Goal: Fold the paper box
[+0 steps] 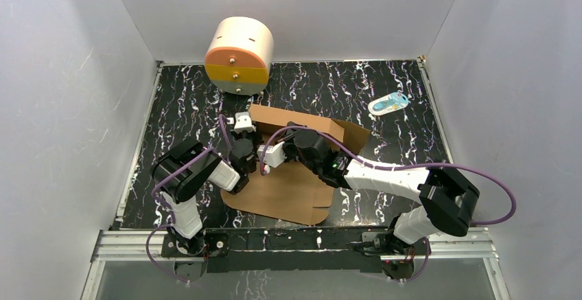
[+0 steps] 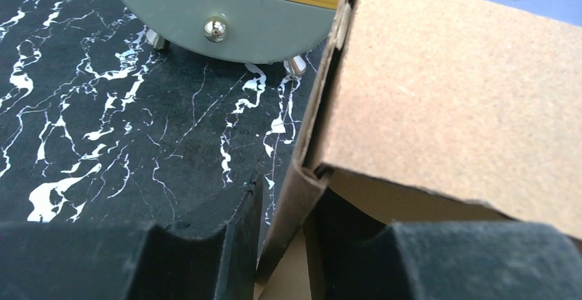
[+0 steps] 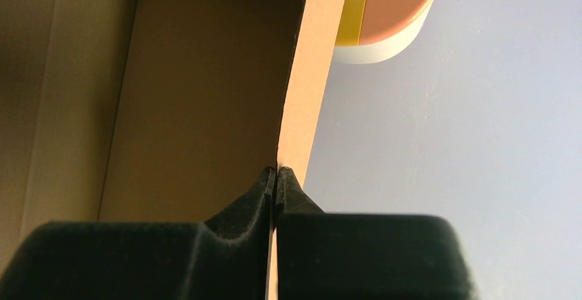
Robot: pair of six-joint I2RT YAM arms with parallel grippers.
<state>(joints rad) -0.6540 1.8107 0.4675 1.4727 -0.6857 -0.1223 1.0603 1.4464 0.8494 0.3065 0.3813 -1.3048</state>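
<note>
Two pinches on the paper box (image 1: pixel 288 193): my left gripper (image 2: pixel 285 211) and right gripper (image 3: pixel 276 176) each clamp a raised flap, mid black white-veined tabletop (image 1: pixel 343 84), pale room walls (image 1: pixel 68 73) around.

Brown corrugated paper box (image 1: pixel 292 187), partly folded: far walls raised, near panel flat on table.

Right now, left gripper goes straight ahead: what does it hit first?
The paper box: its corner wall is already held in the left gripper. Beyond that, probably the drum; depth is unclear.

Bright, even overhead light — soft shadows, wrist views blurred up close.
</note>
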